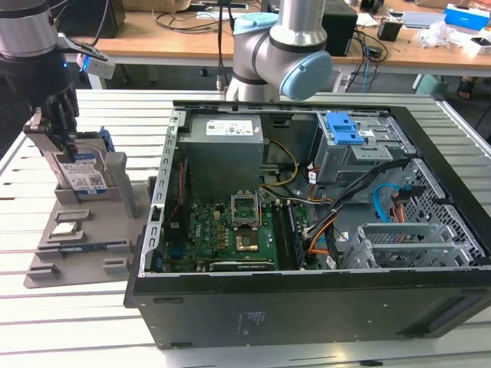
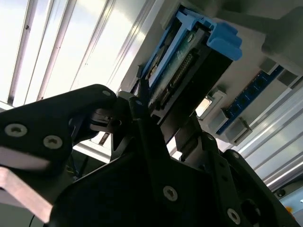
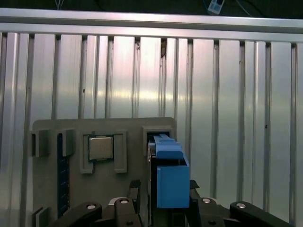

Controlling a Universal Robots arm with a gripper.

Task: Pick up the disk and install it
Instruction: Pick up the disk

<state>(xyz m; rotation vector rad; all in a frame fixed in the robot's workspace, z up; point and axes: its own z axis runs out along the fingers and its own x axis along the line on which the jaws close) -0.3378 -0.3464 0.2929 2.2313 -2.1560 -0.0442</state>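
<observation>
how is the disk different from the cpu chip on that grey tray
The disk stands on edge in its slot; the chip lies flat in its recess. The disk is far bigger and framed in blue plastic; the chip is small, bare metal. The gripper sits over the disk, apart from the chip. Both rest in the same grey tray.
</observation>
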